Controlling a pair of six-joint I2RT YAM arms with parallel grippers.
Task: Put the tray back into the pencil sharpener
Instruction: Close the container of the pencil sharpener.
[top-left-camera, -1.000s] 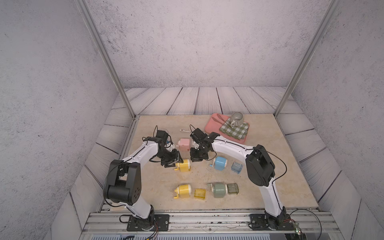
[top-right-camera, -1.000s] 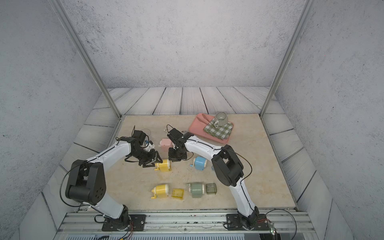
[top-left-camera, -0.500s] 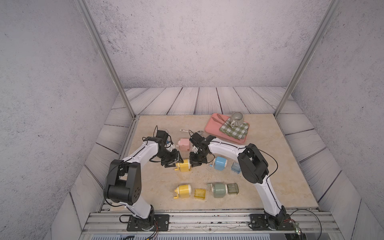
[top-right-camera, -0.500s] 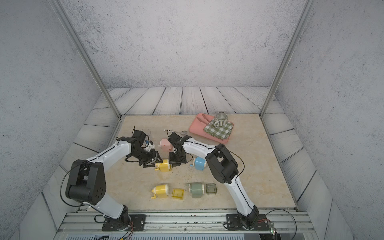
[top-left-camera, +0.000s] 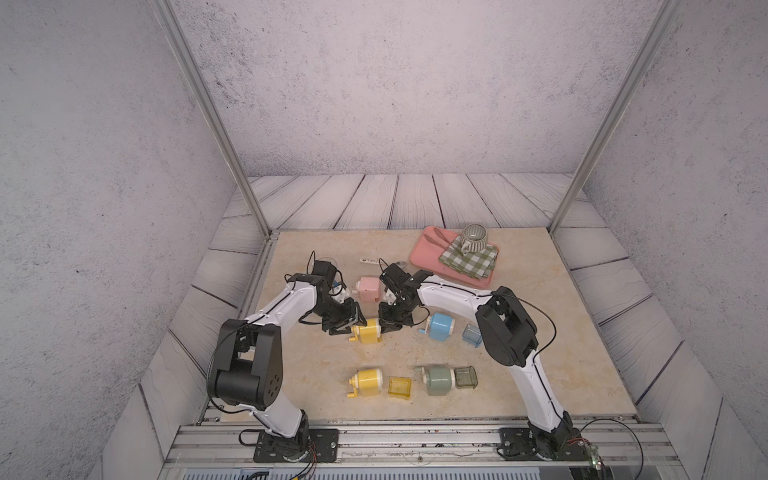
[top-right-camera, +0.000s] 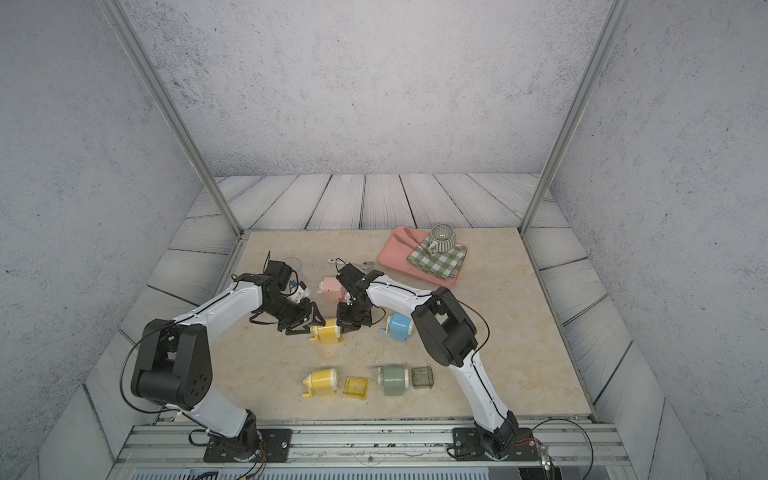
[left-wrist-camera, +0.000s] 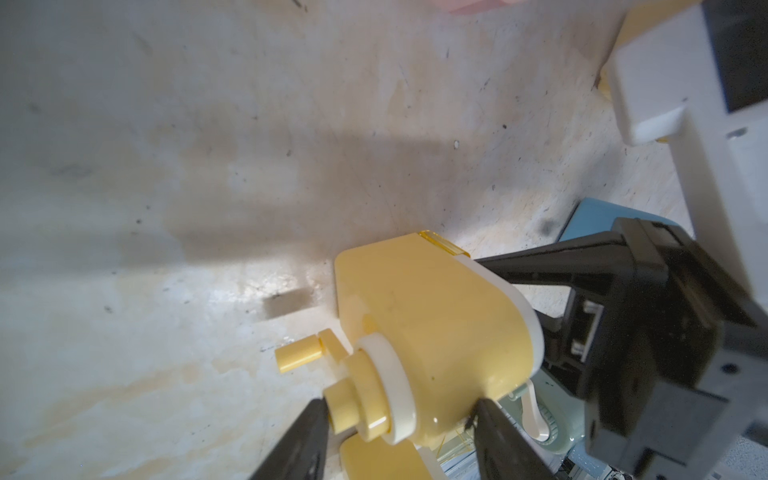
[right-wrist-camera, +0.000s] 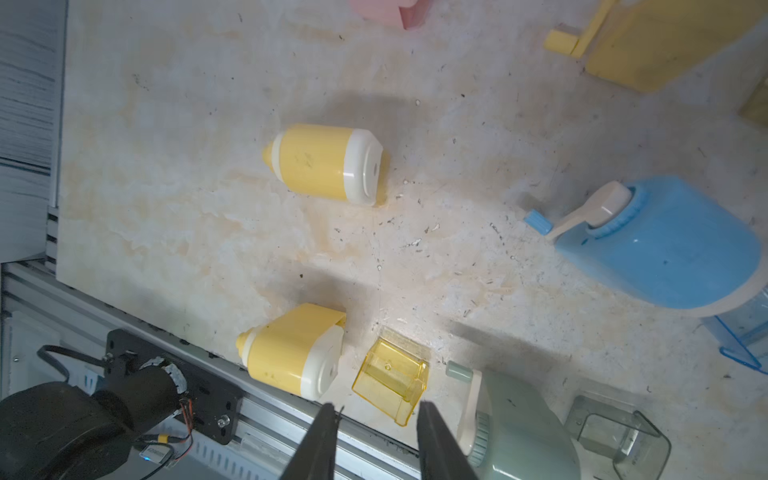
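A yellow pencil sharpener (top-left-camera: 368, 332) lies mid-table, crank to the left. My left gripper (top-left-camera: 352, 327) is shut on its crank end. In the left wrist view that gripper (left-wrist-camera: 401, 409) has one finger on the crank hub and one on the yellow body (left-wrist-camera: 424, 328). The clear yellow tray (left-wrist-camera: 442, 243) sits inside the body, and only a thin edge shows at the white end. My right gripper (top-left-camera: 387, 329) is shut, and its tip (left-wrist-camera: 494, 266) rests against that white end. Its fingers (right-wrist-camera: 320, 449) hold nothing.
Front row: a second yellow sharpener (top-left-camera: 365, 380), a loose yellow tray (top-left-camera: 400, 387), a green sharpener (top-left-camera: 438, 380) and a grey tray (top-left-camera: 465, 377). A blue sharpener (top-left-camera: 440, 326) and blue tray (top-left-camera: 472, 334) lie right of the grippers. A pink sharpener (top-left-camera: 368, 289) lies behind. A pink board (top-left-camera: 419, 253) with cloth and cup stands back right.
My right gripper has risen a little and shifted onto the sharpener's white end, and its elbow has swung a little left. The left gripper and the sharpener have stayed put.
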